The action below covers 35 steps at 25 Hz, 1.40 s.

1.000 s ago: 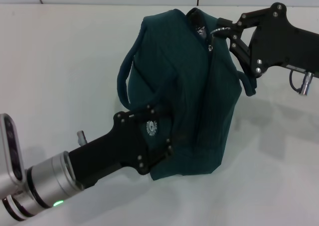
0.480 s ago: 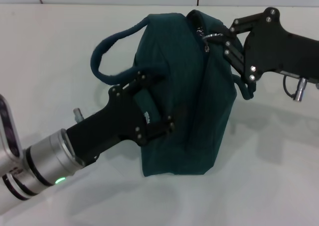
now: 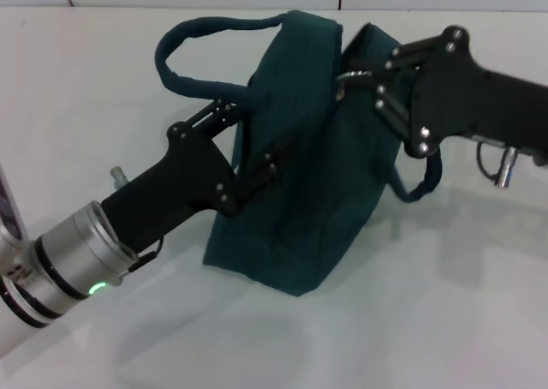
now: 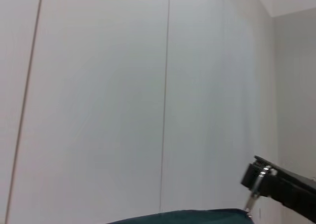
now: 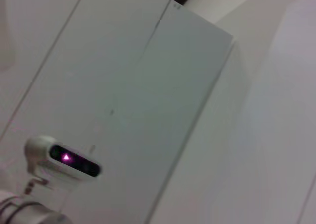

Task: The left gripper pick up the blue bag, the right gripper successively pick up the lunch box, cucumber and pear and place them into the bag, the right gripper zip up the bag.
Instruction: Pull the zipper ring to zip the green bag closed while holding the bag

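Since a second ago your left gripper has moved up and toward the robot's left, so the near handle now arches free above it and the blue bag's base rests on the white table. That gripper is open beside the bag's left side, and the bag rests between the two arms. Your right gripper sits at the bag's top edge with its fingers closed on the metal ring pull; the left wrist view shows that ring dangling from the black fingertip too. Treat the bag as soft and floppy: it sags and folds wherever it isn't supported, so a firm pinch near the top seam should give you the steadiest hold while the zipper is drawn. No lunch box, cucumber or pear shows anywhere.
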Each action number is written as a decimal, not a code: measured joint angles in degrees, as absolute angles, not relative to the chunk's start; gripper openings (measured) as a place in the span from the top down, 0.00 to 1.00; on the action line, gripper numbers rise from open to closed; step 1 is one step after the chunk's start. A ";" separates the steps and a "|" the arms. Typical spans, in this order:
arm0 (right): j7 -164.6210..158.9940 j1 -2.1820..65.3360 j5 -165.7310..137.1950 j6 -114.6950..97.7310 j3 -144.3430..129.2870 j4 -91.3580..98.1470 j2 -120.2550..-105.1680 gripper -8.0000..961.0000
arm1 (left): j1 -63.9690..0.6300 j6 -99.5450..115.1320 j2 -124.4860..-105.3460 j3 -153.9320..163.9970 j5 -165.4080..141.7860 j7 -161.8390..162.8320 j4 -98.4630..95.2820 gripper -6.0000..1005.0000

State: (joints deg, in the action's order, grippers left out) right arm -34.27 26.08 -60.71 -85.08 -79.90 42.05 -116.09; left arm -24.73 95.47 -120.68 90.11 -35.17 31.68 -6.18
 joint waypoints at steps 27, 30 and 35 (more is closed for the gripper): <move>-34.79 26.46 -46.63 -81.73 -83.09 33.56 -115.59 0.98 | -25.51 91.59 -120.45 90.43 -31.07 27.53 -6.24 0.94; -34.87 26.05 -46.30 -81.68 -81.98 32.88 -115.55 0.98 | -25.50 91.47 -120.41 90.25 -30.91 27.51 -6.28 0.94; -34.92 26.46 -45.43 -81.87 -79.63 29.49 -115.56 0.98 | -25.43 90.11 -120.31 90.11 -30.76 27.50 -6.32 0.94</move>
State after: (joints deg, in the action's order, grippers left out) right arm -34.92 26.46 -45.43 -81.87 -79.63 29.49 -115.56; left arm -25.43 90.11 -120.31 90.11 -30.76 27.50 -6.32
